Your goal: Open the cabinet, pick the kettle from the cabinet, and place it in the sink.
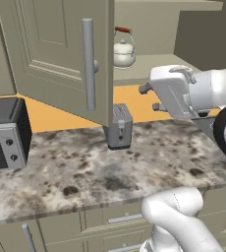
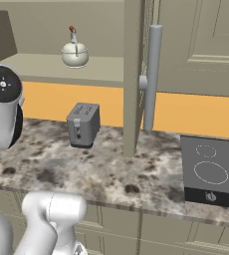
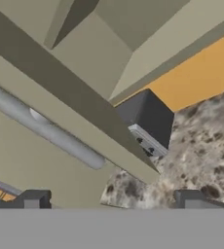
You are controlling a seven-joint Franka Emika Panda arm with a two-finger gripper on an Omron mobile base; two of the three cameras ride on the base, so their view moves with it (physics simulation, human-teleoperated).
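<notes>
Two jaws of our gripper [image 3: 109, 202] stand wide apart, holding nothing, above the bench [image 1: 85, 167]. Beyond the swung-open cabinet [image 1: 61, 54] door, the kettle [image 1: 124, 53] sits upright on the shelf (up and left of us).

A grey toaster [image 1: 119, 126] stands on the speckled stone counter [image 1: 85, 172], a microwave [image 1: 4, 133] to one side, a cooktop [image 2: 211, 172] to the other.
</notes>
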